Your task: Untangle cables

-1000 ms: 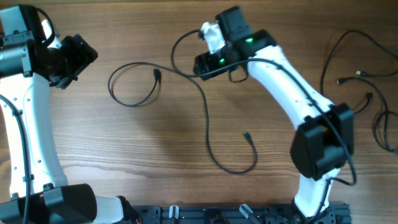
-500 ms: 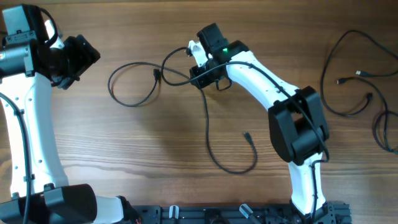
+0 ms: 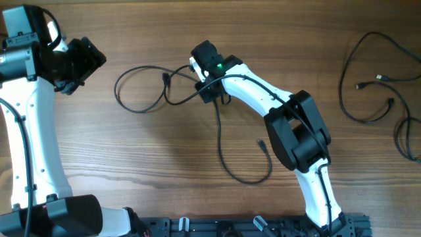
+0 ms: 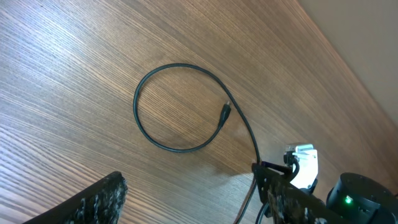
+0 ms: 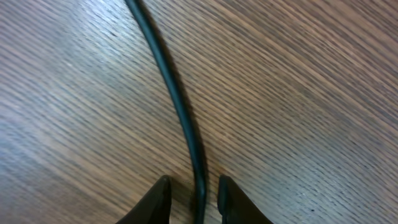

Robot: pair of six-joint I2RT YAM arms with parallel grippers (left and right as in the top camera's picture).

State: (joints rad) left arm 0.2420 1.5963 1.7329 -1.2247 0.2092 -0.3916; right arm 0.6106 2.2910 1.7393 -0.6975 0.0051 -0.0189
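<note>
A long thin black cable (image 3: 219, 131) lies across the middle of the wooden table. It makes a round loop at the left (image 3: 125, 102) with a plug (image 3: 165, 79) inside, and its other plug (image 3: 262, 143) lies lower right. My right gripper (image 3: 206, 84) is low at the table and closing on this cable; in the right wrist view the cord (image 5: 168, 81) runs between the two fingertips (image 5: 196, 199). My left gripper (image 3: 89, 59) is open and empty, above and left of the loop. The left wrist view shows the loop (image 4: 140, 118) on the table below.
Two more thin black cables lie at the far right (image 3: 365, 118) and at the right edge (image 3: 402, 141), apart from the middle one. The right arm's white link (image 3: 263, 95) stretches across the table centre. A black rail (image 3: 230, 227) runs along the front edge.
My right gripper has moved down to the table, dragging its own cable; its small bend now overlaps the left loop. The left arm has barely moved.
</note>
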